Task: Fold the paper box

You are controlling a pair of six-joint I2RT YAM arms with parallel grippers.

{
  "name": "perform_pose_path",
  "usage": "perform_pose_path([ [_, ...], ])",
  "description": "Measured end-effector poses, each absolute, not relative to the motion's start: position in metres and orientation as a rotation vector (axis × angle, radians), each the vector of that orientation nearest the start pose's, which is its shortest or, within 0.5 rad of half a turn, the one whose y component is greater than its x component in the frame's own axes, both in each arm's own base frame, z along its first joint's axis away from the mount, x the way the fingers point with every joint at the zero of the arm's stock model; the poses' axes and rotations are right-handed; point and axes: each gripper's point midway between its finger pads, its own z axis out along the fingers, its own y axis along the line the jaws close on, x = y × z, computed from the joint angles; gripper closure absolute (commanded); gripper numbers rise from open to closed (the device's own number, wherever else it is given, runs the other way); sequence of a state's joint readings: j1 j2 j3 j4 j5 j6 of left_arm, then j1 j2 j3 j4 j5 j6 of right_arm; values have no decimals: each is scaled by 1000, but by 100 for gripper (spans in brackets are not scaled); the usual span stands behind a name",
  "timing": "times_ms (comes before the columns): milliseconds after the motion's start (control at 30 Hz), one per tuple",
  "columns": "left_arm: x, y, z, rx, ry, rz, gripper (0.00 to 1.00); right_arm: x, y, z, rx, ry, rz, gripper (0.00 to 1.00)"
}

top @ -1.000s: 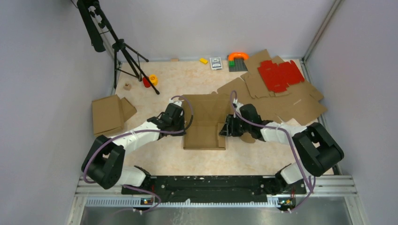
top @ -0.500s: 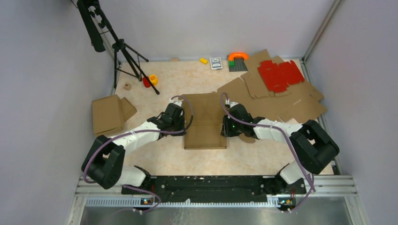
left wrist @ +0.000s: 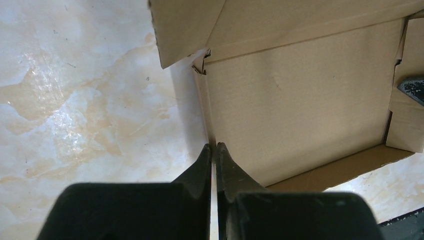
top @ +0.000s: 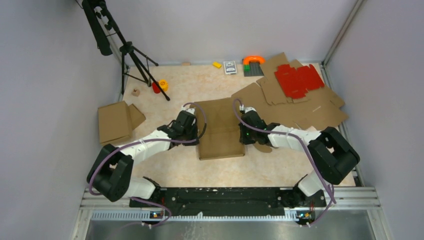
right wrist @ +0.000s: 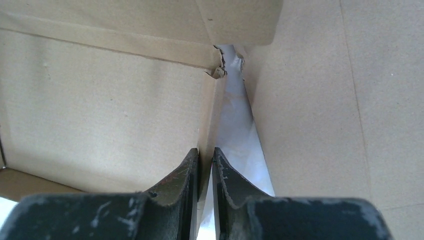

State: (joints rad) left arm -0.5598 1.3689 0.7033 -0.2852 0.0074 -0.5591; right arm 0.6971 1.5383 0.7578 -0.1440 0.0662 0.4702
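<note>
The paper box (top: pixel 220 131) lies in the middle of the table, a brown cardboard piece with its base flat and both side walls raised. My left gripper (top: pixel 196 131) is shut on the left wall; in the left wrist view the thin wall edge runs into the closed fingertips of that gripper (left wrist: pixel 214 148), with the box floor (left wrist: pixel 300 100) to the right. My right gripper (top: pixel 243 134) is at the right wall. In the right wrist view the gripper (right wrist: pixel 206 152) pinches the upright wall, with the box floor (right wrist: pixel 100 100) to the left.
Flat brown cardboard sheets (top: pixel 310 110) lie right of the box, with a red die-cut sheet (top: pixel 299 79) on top. A folded cardboard box (top: pixel 116 121) sits at the left. A tripod (top: pixel 131 55), a yellow-red item (top: pixel 161 85) and small toys (top: pixel 253 64) stand at the back.
My right gripper has closed on the box's right wall, and that wall now stands upright. The left gripper has kept its hold.
</note>
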Motion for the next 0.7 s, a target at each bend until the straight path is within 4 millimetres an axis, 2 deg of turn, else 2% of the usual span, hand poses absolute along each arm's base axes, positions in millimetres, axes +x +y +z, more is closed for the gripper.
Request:
perform_pose_path([
  [67,253,-186,44,3,2584,-448,100,264,230,25,-268,2525,369,100],
  [167,253,-186,45,-2,2584,-450,100,265,230,26,-287,2516,319,94],
  [467,252,-191,44,-19,2576,-481,100,272,229,28,-338,2482,129,96],
  [700,252,-190,45,-48,2556,-475,100,282,227,28,-341,2463,-9,84],
])
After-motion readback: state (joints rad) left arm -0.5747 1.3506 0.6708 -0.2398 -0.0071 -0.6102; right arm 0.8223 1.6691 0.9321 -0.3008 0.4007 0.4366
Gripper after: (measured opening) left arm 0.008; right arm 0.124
